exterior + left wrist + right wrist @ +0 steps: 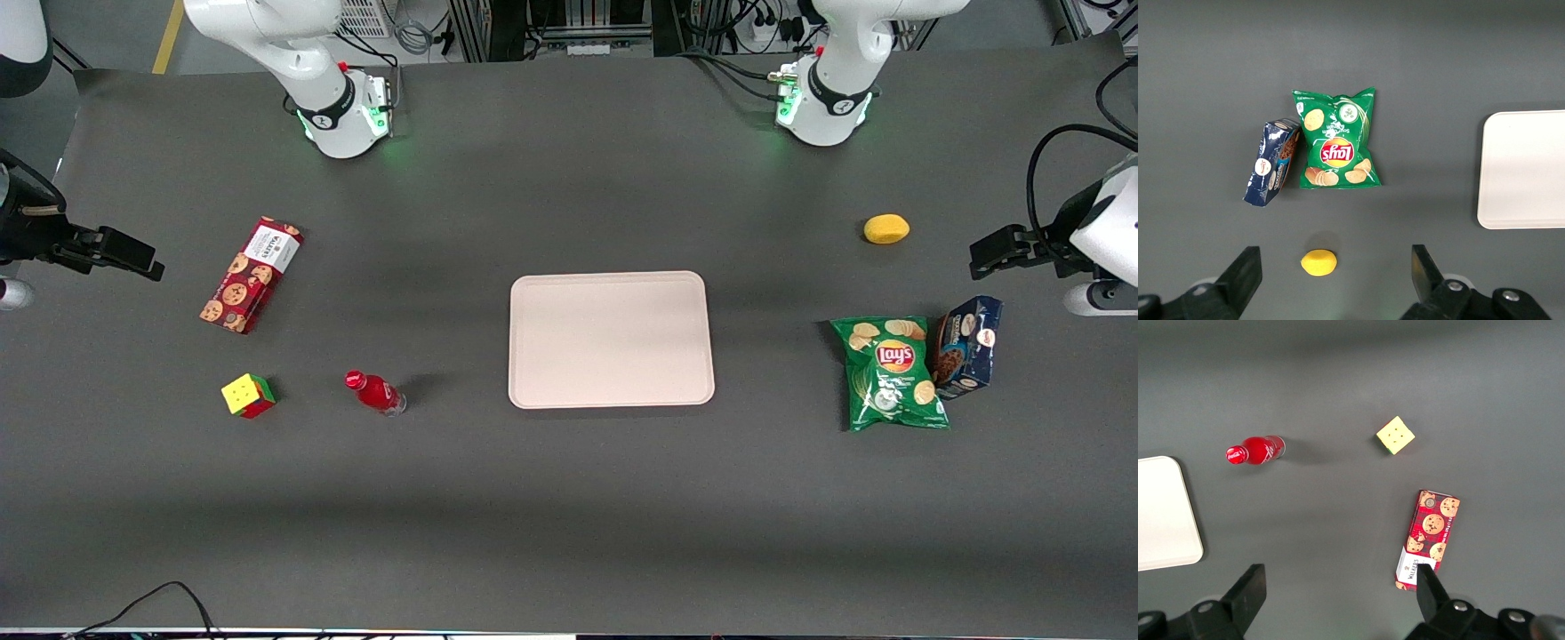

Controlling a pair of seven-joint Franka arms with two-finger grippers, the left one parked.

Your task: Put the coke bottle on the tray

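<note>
The coke bottle [375,392] [1255,450], small with a red cap and red label, rests on the dark table between the colourful cube and the tray. It appears to lie on its side. The tray [611,340] [1165,513] [1525,170] is pale pinkish-beige with nothing on it, at the table's middle. My gripper [120,253] [1338,583] hovers at the working arm's end of the table, well apart from the bottle. It is open, with nothing between its fingers.
A red cookie box [252,275] [1427,540] lies near the gripper, farther from the front camera than the cube [248,396] [1395,435]. Toward the parked arm's end lie a lemon [886,229], a green chips bag [892,373] and a blue box [967,347].
</note>
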